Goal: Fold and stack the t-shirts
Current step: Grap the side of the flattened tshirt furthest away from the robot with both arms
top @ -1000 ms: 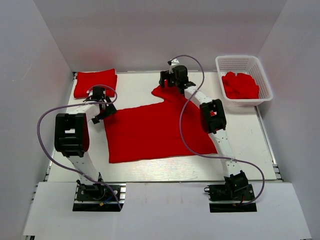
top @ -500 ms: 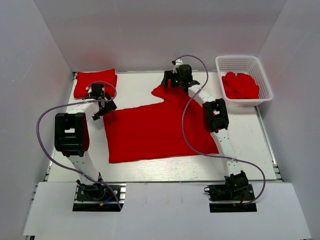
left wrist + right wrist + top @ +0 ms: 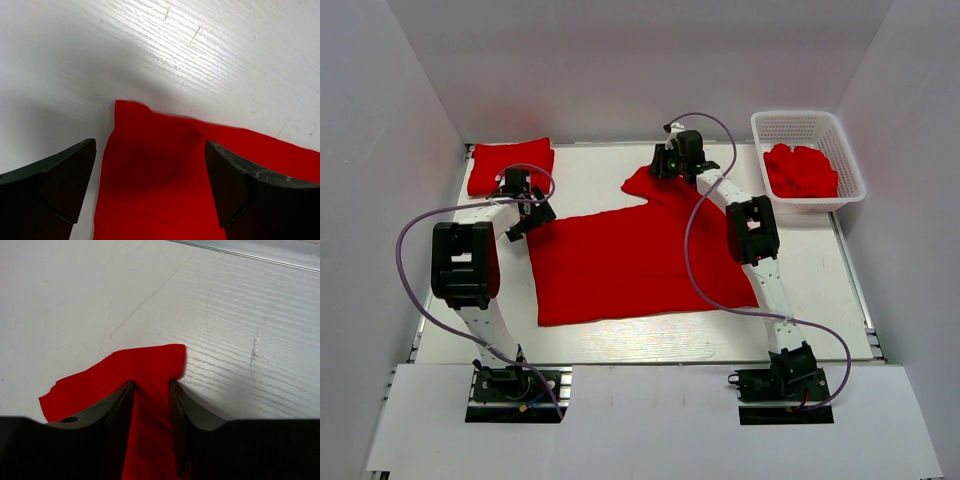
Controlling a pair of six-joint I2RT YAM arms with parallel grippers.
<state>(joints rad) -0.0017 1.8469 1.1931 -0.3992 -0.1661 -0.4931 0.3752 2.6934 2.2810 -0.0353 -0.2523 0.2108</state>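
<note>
The spread t-shirt (image 3: 630, 265) lies flat in the middle of the table (image 3: 820, 290). Its long axis runs roughly from the left edge toward the right edge, and one tongue of cloth reaches toward the far edge. The coming move, as I judge it, turns on the shirt's far-left corner. That corner lies directly under the left gripper (image 3: 150, 150), poking up between its two fingers, and the left arm is much the nearer to it. The left gripper is spread wide; the cloth sits between the fingers, not yet pinched. The right gripper (image 3: 151, 385) is at the far tongue of the same shirt, near the middle of the far edge, with its fingers still closing around a fold of red cloth (a sleeve, by the look of it). A folded t-shirt (image 3: 510, 167) rests in the far-left corner. The crumpled t-shirts (image 3: 800, 172) wait in the white basket (image 3: 798, 125) at the far-right corner.
</note>
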